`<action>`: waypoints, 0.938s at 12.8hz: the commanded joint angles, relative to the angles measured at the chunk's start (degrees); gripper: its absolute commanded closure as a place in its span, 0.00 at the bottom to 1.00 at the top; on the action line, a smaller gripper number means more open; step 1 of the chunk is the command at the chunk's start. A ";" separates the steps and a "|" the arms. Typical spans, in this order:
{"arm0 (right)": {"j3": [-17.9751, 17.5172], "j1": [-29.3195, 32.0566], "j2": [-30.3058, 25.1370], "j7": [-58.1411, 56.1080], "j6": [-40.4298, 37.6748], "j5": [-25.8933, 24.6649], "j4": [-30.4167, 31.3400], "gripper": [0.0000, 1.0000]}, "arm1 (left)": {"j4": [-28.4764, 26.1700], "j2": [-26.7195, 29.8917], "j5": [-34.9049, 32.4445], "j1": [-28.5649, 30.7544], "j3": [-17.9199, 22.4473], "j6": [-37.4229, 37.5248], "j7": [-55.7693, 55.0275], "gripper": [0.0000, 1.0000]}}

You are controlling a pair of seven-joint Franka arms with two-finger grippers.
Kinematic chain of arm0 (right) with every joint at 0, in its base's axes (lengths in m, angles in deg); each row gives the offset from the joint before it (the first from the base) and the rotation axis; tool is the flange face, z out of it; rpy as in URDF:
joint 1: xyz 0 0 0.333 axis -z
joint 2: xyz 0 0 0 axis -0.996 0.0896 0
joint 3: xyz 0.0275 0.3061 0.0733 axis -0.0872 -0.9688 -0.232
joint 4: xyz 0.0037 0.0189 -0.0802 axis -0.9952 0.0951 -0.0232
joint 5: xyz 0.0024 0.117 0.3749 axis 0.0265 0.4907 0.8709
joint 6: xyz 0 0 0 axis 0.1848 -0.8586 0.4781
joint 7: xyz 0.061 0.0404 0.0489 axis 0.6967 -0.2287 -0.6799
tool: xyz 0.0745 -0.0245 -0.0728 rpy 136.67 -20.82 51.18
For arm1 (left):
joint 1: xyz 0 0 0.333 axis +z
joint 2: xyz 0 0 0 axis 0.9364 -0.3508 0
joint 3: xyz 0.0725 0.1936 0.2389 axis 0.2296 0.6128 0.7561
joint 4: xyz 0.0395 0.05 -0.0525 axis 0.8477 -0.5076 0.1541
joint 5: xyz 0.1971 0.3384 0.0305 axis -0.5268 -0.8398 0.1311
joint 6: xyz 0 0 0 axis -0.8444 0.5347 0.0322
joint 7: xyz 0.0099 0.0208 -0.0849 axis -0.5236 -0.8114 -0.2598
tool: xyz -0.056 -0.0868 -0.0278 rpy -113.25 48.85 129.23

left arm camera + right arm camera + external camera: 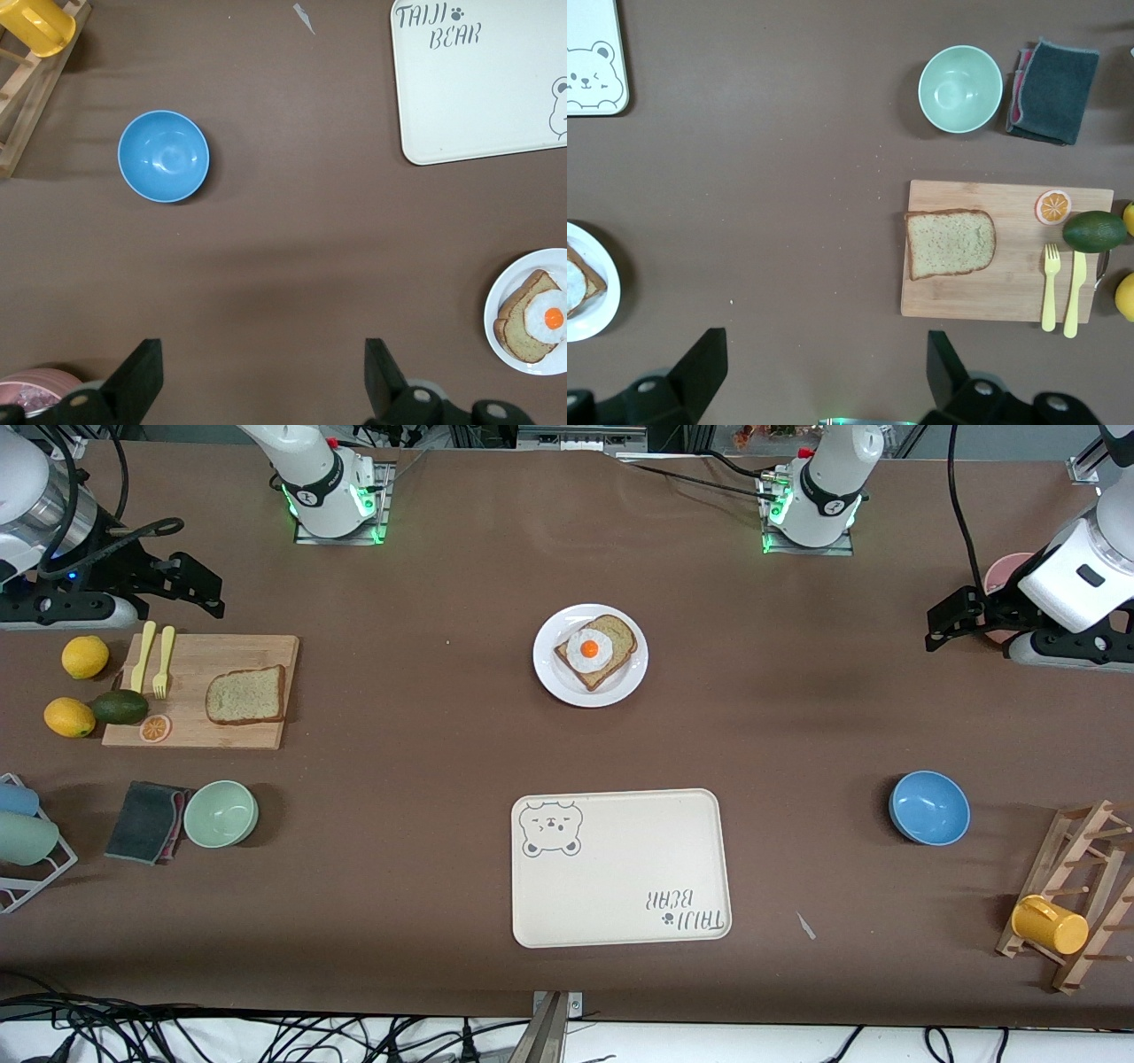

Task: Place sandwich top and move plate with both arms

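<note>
The sandwich top lies flat on a wooden cutting board at the right arm's end of the table; it also shows in the right wrist view. The white plate stands mid-table and bears a bread slice with a fried egg. The plate also shows in the left wrist view and the right wrist view. My right gripper is open and empty, up over the table beside the board. My left gripper is open and empty over the left arm's end.
A cream bear-print tray lies nearer the front camera than the plate. A blue bowl and a wooden rack with a yellow mug are at the left arm's end. A green bowl, dark cloth, lemons, avocado and yellow cutlery surround the board.
</note>
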 commanded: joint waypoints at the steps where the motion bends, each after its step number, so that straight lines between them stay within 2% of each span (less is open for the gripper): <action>1: -0.54 0.96 -1.78 -0.79 -0.19 0.38 1.64 0.00 | 0.38 -0.17 -1.08 0.26 -0.64 0.15 -0.01 0.00; 12: -0.62 0.96 -0.11 -0.52 0.86 -0.15 1.91 0.00 | 0.38 -0.17 -1.09 0.26 -0.90 0.15 -0.01 0.00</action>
